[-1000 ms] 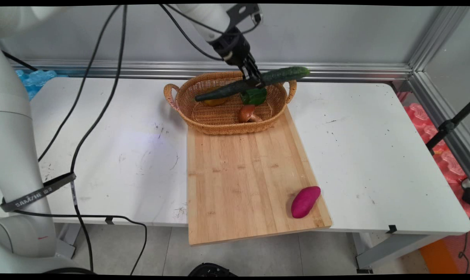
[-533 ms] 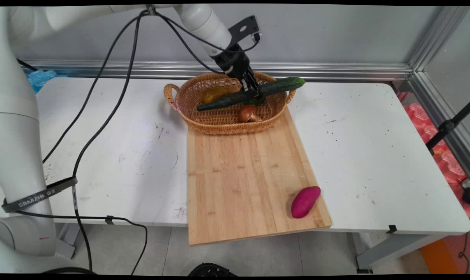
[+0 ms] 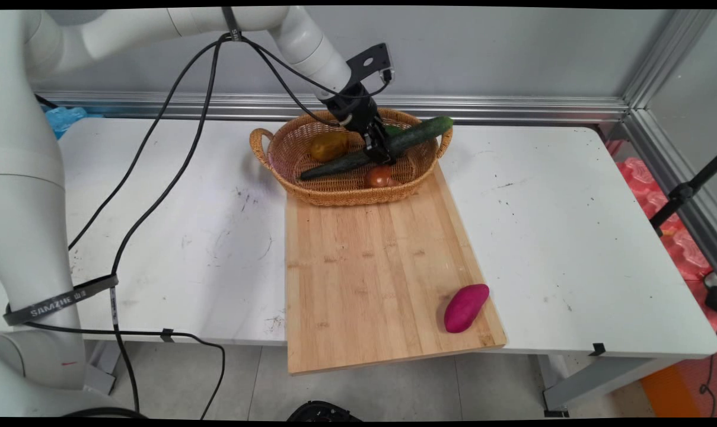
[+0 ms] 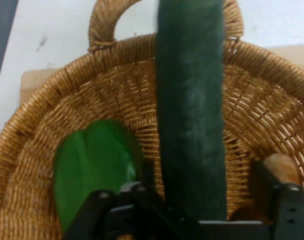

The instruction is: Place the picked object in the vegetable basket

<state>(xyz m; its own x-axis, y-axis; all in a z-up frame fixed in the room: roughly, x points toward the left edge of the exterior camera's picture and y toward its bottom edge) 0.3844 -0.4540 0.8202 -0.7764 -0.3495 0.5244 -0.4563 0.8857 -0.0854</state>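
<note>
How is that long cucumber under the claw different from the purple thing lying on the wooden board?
The cucumber is dark green, long and thin; the purple sweet potato is short and plump. The cucumber is under the open gripper, slanting across the basket; the sweet potato lies free on the cutting board. Both are vegetables.

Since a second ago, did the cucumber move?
Yes. The cucumber, now released from the gripper, has come down into the basket, and its right end now sits at the rim.
</note>
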